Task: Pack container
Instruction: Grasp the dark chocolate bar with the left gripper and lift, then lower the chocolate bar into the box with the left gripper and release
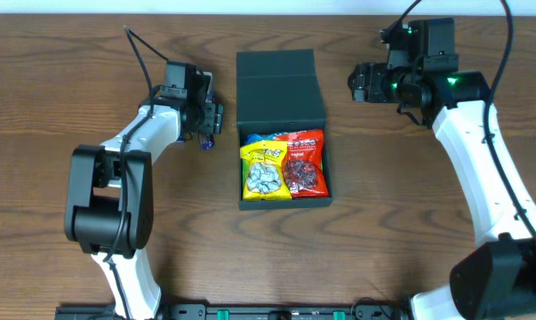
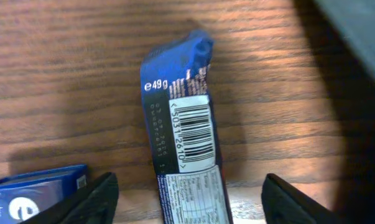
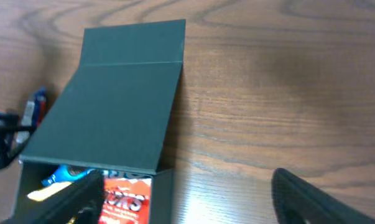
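The dark teal container (image 1: 284, 203) stands open at the table's centre, its flap lid (image 1: 281, 89) folded back. Inside lie a yellow packet (image 1: 264, 173), a red packet (image 1: 306, 164) and a blue packet (image 1: 259, 139). My left gripper (image 1: 211, 124) is left of the box, open, its fingers (image 2: 190, 182) straddling a blue snack bar (image 2: 184, 124) that lies on the table. My right gripper (image 1: 355, 82) is open and empty to the right of the lid; in the right wrist view its fingers (image 3: 190, 179) frame the box's right wall, and the lid (image 3: 112, 106) hides part of the contents.
A second blue packet (image 2: 32, 196) lies beside the left finger. The box's corner (image 2: 361, 25) shows at the upper right of the left wrist view. Bare wooden table (image 1: 428, 222) surrounds the box.
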